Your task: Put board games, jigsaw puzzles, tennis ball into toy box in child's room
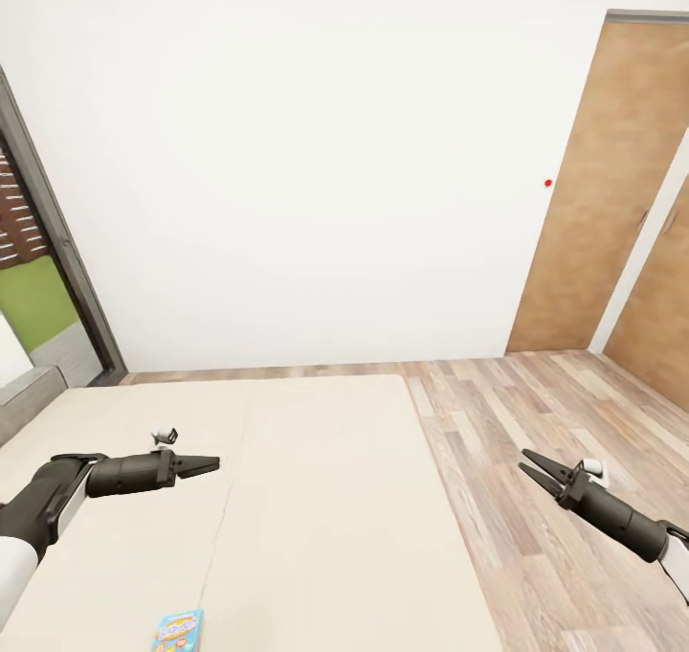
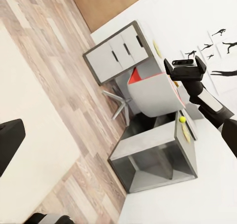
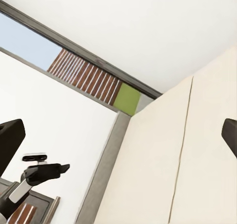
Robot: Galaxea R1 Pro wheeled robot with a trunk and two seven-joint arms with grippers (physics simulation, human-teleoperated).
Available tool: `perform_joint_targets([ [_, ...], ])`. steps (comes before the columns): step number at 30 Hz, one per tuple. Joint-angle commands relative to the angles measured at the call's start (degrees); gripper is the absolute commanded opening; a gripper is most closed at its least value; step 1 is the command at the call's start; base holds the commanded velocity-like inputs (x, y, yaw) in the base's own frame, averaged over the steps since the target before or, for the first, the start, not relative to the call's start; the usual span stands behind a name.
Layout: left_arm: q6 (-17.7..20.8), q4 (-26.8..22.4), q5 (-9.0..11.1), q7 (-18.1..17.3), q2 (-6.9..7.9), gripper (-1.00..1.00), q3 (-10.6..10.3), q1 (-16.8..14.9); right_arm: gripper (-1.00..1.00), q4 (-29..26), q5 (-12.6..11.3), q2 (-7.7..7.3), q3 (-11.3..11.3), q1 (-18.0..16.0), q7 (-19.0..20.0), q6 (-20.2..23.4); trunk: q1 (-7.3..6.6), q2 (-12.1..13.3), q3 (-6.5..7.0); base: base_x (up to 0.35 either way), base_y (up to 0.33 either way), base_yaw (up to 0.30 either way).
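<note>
Head view, near to far: light blue game box (image 1: 178, 630) lies flat on the bed (image 1: 316, 499) at the picture's bottom edge, partly cut off, below and just right of the left gripper (image 1: 212, 462). Left gripper hovers over the bed, fingers apart, open, nothing in it. Right gripper (image 1: 529, 466) hangs over the wood floor (image 1: 536, 441) beside the bed, fingers parted a little, empty. Game box well apart from both grippers. Beyond the bed: white wall (image 1: 316, 173) with a small red dot (image 1: 547, 183), brown doors (image 1: 612, 192) at right, dark window frame (image 1: 57, 240) at left.

Left wrist view: own dark fingers (image 2: 10, 142) at the frame edges, bed corner and floor close by. Farther off, the right arm's gripper (image 2: 185, 68) seen end on. Behind it the counter (image 2: 197, 150) with a small yellow-green ball (image 2: 182, 119) on its top near the edge, a grey chair (image 2: 148, 93) tucked at it, a three-drawer unit (image 2: 116, 51) at one end. Yellowish flat items on the counter too small to tell.

Right wrist view: own fingers (image 3: 10, 140) at the frame edges, bed surface, window, and the left gripper (image 3: 59, 168) in the distance, open.
</note>
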Motion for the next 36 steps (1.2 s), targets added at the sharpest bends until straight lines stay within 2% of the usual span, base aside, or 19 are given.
perform_joint_targets([
  [1,0.61,0.01,0.04,-0.19,0.00,1.00,-0.04,-0.04,1.00,-0.02,-0.24,0.00,0.00,-0.05,0.03,0.46,0.04,-0.13,-0.13,0.000,0.265,0.000],
  [21,0.61,0.01,0.04,-0.19,0.01,1.00,-0.01,-0.04,1.00,-0.02,-0.16,0.05,0.02,-0.05,-0.12,0.49,0.04,-0.13,-0.13,0.000,0.276,0.001],
  [30,0.61,0.01,0.04,-0.19,0.02,1.00,0.01,-0.04,1.00,-0.18,-0.17,0.04,0.01,-0.05,-0.05,0.54,0.04,-0.13,-0.13,0.000,0.273,0.132],
  [36,0.61,0.01,0.04,-0.19,0.02,1.00,0.01,-0.04,1.00,-0.15,-0.16,0.04,0.02,-0.05,-0.04,0.60,0.04,-0.13,-0.13,0.000,0.124,0.041],
])
